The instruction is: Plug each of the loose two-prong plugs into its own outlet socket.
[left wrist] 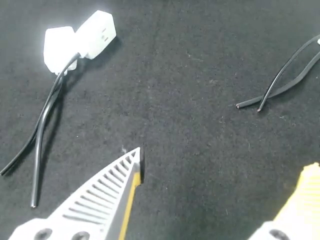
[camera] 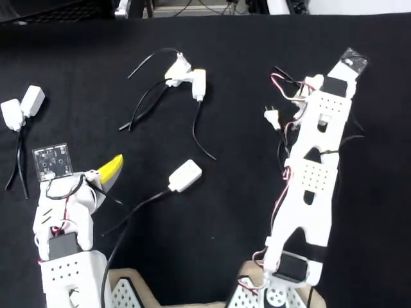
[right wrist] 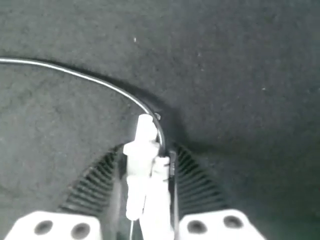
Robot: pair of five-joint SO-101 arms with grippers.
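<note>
High view: white two-prong plug protrudes beside white right arm, cord partly hidden; left wrist view: left gripper released, bare black cloth ahead, two touching white outlet sockets beyond; right wrist view: right gripper clamps another white piece, finger bases cut off.

**White plugs and socket blocks lying on the black counter, seen from the high view.**

Upper left: a pair of white blocks lies touching, with thin black cords trailing toward the lower left. In the left wrist view one block of the pair shows slots on its face. Upper centre: a white joined pair sits at an angle, its black cords looping left and down. Centre: a single socket block lies flat and tilted, its cord running to the lower left. Right of centre: a small two-prong plug has its prongs pointing toward the upper left. It lies free to the left of the right pincer, with its black wire curving away.
</note>
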